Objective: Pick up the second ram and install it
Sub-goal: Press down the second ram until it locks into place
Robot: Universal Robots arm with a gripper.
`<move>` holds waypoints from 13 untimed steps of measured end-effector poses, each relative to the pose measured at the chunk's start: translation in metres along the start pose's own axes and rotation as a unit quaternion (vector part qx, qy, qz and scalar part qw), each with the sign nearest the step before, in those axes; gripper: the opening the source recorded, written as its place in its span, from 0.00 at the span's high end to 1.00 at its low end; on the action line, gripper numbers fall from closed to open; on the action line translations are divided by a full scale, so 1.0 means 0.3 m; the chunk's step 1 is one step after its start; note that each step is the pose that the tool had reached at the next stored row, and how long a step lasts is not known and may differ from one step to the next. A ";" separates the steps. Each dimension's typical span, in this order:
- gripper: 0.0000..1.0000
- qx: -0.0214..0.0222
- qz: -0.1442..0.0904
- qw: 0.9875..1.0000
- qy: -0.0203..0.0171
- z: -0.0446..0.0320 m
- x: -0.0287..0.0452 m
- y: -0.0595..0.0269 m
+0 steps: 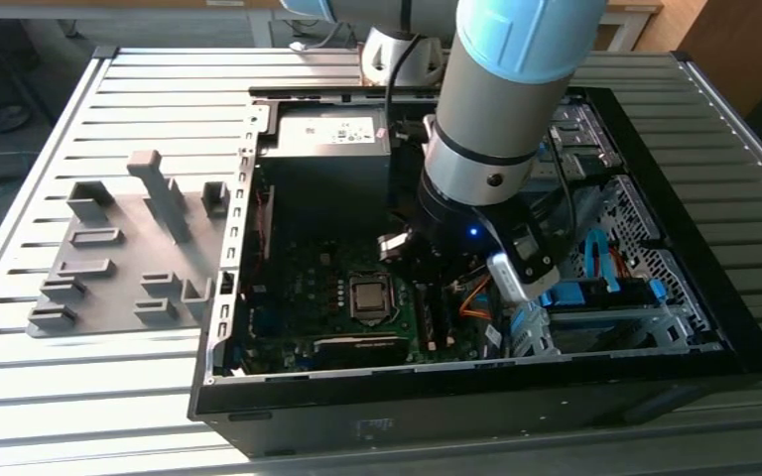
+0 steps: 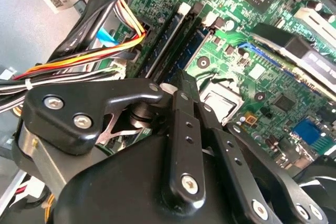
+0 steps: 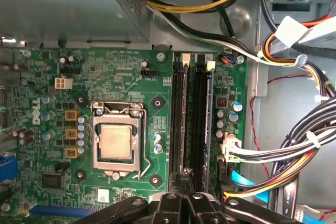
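My pincer (image 3: 181,199) is down inside the open computer case (image 1: 487,402), its fingertips drawn together with no gap I can see, right over one end of the memory slots (image 3: 190,119) on the green board (image 3: 121,77). No stick is pinched between them. Seen edge-on from above, the second ram does not stand out from the long dark slots with their white end clips, so I cannot say which slot it sits in. The bare processor (image 3: 116,142) lies just beside the slots, and bundled cables (image 3: 294,150) run on their other side. On the slatted desk (image 1: 37,397), towards the exterior view's left, lies the grey holder (image 1: 130,248).
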State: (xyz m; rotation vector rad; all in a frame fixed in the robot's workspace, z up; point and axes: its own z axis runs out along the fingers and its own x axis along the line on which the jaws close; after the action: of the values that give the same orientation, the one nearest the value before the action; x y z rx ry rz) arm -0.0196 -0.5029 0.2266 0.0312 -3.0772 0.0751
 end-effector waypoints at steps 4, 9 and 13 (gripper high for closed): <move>0.89 0.000 -0.004 1.000 -0.001 0.007 0.000 -0.006; 0.89 0.001 -0.010 1.000 -0.004 0.016 -0.001 -0.006; 0.89 0.001 -0.010 1.000 -0.004 0.021 -0.001 -0.006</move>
State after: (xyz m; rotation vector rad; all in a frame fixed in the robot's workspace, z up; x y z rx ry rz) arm -0.0197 -0.5050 0.2205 0.0630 -3.0844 0.0769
